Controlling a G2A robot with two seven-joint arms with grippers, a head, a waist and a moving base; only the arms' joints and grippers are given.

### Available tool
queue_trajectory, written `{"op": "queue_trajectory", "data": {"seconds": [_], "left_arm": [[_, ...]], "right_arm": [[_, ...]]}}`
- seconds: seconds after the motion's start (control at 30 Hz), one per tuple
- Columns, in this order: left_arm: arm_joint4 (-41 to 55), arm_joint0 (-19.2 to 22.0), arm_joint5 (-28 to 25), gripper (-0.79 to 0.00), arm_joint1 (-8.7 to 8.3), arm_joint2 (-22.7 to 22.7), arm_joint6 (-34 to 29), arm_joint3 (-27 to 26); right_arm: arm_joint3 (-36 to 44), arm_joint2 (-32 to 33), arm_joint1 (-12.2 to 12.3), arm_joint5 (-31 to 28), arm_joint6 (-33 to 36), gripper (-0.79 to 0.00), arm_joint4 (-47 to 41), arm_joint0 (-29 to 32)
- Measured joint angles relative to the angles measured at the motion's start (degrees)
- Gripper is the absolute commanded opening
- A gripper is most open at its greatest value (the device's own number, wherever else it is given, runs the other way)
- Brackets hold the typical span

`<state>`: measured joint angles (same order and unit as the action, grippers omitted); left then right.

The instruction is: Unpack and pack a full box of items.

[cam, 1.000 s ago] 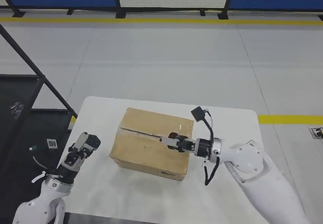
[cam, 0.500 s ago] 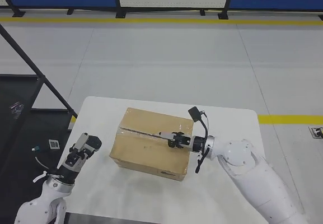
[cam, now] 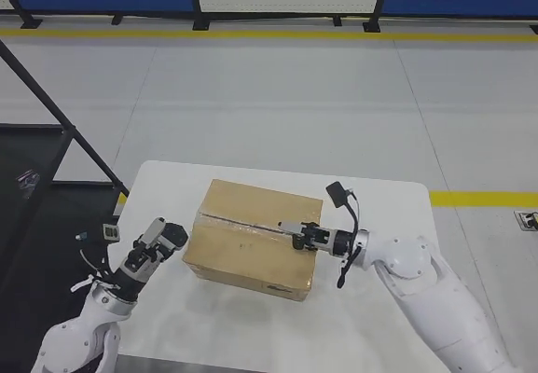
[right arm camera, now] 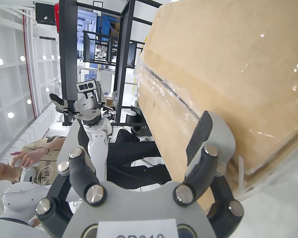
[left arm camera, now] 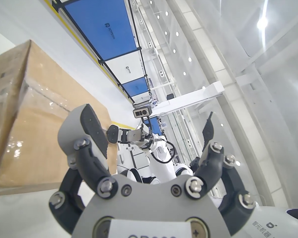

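A closed cardboard box (cam: 245, 241), its top seam sealed with clear tape, stands in the middle of the white table (cam: 380, 200). My left gripper (cam: 170, 236) is open just off the box's left end, apart from it. In the left wrist view its fingers (left arm camera: 93, 127) spread wide beside the box (left arm camera: 39, 122). My right gripper (cam: 289, 227) is open at the box's right end, over the top edge near the seam. In the right wrist view one finger (right arm camera: 208, 137) lies close against the taped box (right arm camera: 226, 63).
A black metal rack (cam: 35, 103) stands off the table's left side. Bare table lies right of the box and along the front edge. A yellow line (cam: 497, 198) marks the floor beyond the table's right side.
My left gripper has moved right, up close to the box's left end. My right gripper slid left along the box top, then drew back a little to the right.
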<state>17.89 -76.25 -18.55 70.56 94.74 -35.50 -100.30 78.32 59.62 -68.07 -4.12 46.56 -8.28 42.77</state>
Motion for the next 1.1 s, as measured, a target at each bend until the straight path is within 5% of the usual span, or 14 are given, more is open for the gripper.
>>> {"op": "queue_trajectory", "data": {"seconds": [0.3,0.77,1.1], "left_arm": [[2.4,7.1,3.5,0.000,0.01,-4.2,-2.0,7.1],[1.7,5.8,6.0,0.000,0.03,-4.8,1.6,7.3],[1.7,15.8,11.4,0.000,0.75,-9.9,6.6,16.0]], "right_arm": [[1.0,1.0,-0.1,2.2,-2.6,0.000,-0.7,1.4],[2.3,1.7,0.0,2.2,-0.5,0.000,-0.2,1.6],[1.1,1.5,-0.2,1.0,0.7,0.000,-0.4,0.9]]}}
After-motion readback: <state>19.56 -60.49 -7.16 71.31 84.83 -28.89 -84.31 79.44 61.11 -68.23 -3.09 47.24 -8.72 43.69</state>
